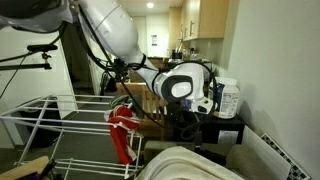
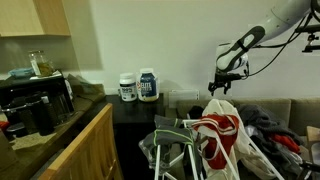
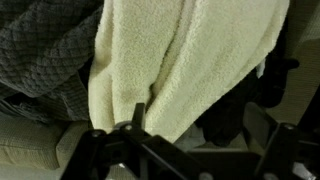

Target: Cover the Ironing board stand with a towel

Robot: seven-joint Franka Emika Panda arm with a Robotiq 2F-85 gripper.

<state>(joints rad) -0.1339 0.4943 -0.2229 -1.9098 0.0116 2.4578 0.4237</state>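
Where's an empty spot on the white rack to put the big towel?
On the white rack, the rods left of the red garment look bare. It's crowded where that garment hangs, next to the wooden chair.

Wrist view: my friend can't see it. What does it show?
A thick cream towel bunched in soft folds fills most of the picture. A grey knitted cloth lies to its left, and dark parts of the gripper cross the bottom.

red garment point(image 1: 122, 135) – hanging mid-room | two white tubs point(image 2: 138, 86) side by side on dark desk point(image 2: 135, 108) | black coffee machine point(image 2: 40, 105) on wooden desk point(image 2: 85, 135) | grey knitted blanket point(image 3: 40, 50) – bunched, wrist view
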